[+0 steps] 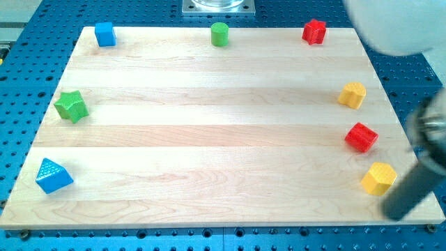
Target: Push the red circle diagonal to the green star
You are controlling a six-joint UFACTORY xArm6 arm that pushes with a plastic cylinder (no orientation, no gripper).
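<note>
The red circle (361, 137), a short round-looking block, sits near the board's right edge. The green star (71, 106) sits far across the board near the left edge. My rod comes in blurred from the view's right, and my tip (397, 213) is moving near the bottom right corner. The tip is just below and right of a yellow block (378, 178). It is well below the red circle and not touching it.
A second yellow block (352, 95) lies above the red circle. A red star-like block (314, 31), a green cylinder (220, 33) and a blue cube (105, 33) line the top edge. A blue triangle (53, 175) sits at the bottom left. The wooden board (209, 139) lies on a blue perforated table.
</note>
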